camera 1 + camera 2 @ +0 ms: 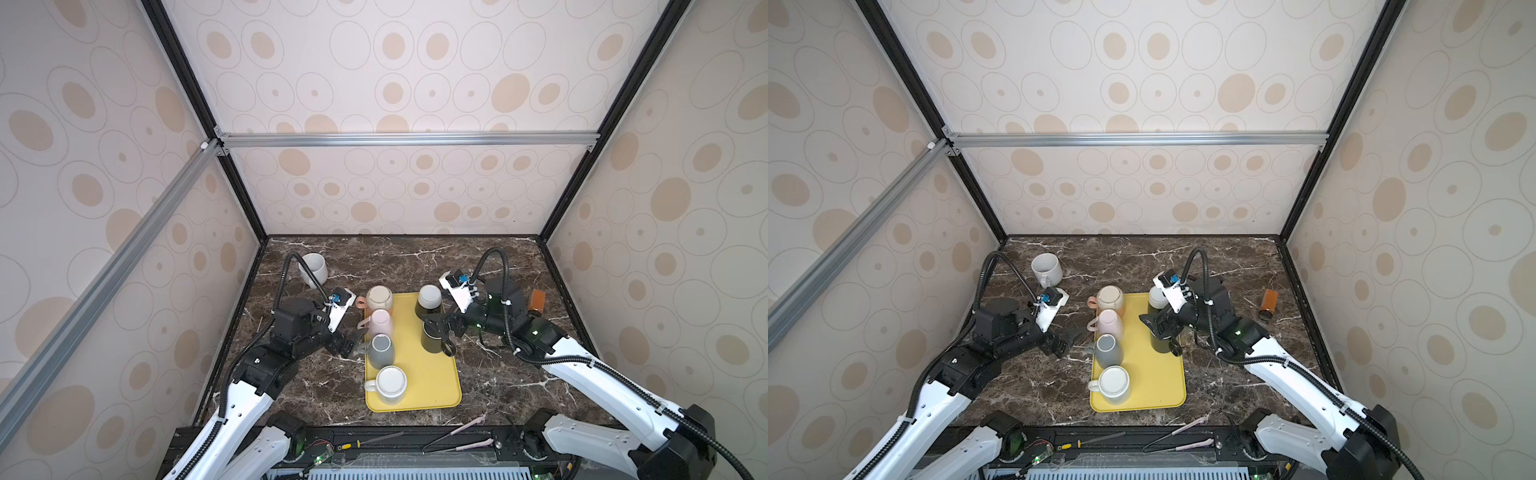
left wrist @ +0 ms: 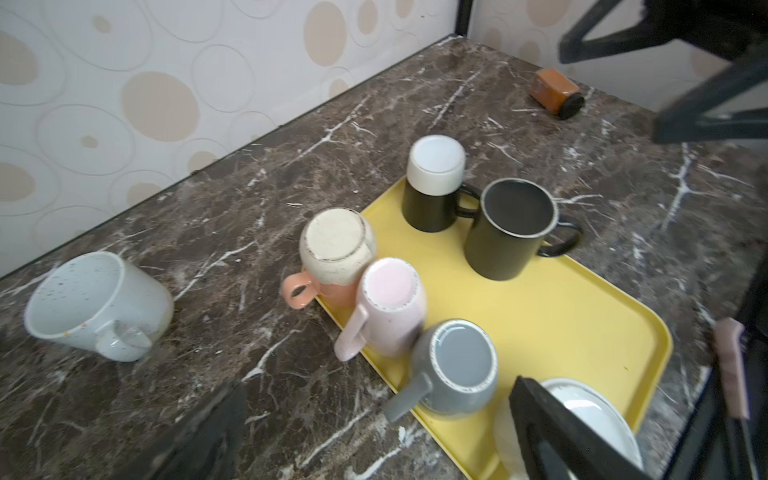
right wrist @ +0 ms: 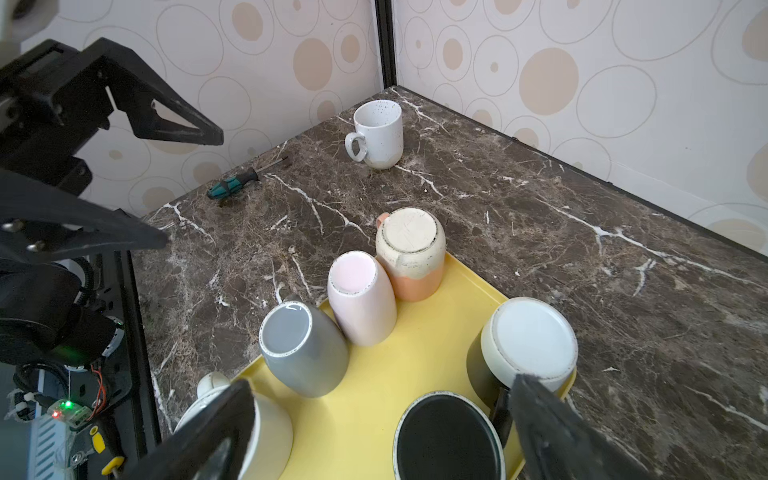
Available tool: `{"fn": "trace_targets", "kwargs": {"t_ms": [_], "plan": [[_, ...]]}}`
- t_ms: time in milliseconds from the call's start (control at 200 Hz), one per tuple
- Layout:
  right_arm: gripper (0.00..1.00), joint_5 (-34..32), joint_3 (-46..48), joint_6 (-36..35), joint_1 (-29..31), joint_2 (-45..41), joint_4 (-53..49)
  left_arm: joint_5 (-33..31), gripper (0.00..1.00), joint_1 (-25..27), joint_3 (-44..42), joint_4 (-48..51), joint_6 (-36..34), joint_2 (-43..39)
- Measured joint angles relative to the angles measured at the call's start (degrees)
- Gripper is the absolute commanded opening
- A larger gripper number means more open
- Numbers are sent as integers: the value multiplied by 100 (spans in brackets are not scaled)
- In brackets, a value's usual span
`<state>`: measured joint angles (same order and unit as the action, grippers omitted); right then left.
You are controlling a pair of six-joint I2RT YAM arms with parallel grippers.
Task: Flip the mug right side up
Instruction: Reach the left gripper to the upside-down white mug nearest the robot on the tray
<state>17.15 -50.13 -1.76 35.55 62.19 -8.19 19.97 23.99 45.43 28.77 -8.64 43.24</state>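
Observation:
On the yellow tray (image 1: 424,374) a black mug (image 1: 432,340) (image 2: 511,232) (image 3: 446,436) stands mouth up. My right gripper (image 1: 434,326) (image 3: 380,395) hangs open high above it, fingers apart from its rim and holding nothing. Bottom up on the tray stand a peach mug (image 1: 379,298), a pink mug (image 1: 380,323), a grey mug (image 1: 381,349) (image 2: 461,370), a white mug (image 1: 390,383) and a black mug with a white base (image 1: 430,300). My left gripper (image 1: 353,343) (image 2: 374,395) is open, high over the table, by the grey mug's handle.
A white speckled mug (image 1: 313,268) (image 3: 378,133) stands mouth up on the marble table at the back left. An orange jar (image 1: 536,301) lies at the right. A screwdriver (image 3: 237,185) lies near the left wall. Tools (image 1: 457,436) rest along the front edge.

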Motion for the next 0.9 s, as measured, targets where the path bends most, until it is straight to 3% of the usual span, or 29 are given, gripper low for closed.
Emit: {"fn": "trace_targets", "kwargs": {"t_ms": [165,360,470,575,645,705,900], "plan": [[100,-4,0,-46,0,50,11,372,100,28,376,236,-61,374],[99,-42,-11,-46,0,157,26,393,100,116,79,-544,210,498],[98,-37,-63,-24,0,295,24,-267,100,127,-101,-1054,957,278],[97,-17,-144,31,0,428,42,-796,100,127,787,-660,1207,1032],[97,-9,-162,61,0,483,94,-1091,100,151,1327,-723,1213,1692],[97,0,-162,81,0,527,136,-1174,100,175,1226,-837,1169,1867],[97,-44,-162,79,0,619,234,-1119,100,315,339,-710,321,1069]]}}
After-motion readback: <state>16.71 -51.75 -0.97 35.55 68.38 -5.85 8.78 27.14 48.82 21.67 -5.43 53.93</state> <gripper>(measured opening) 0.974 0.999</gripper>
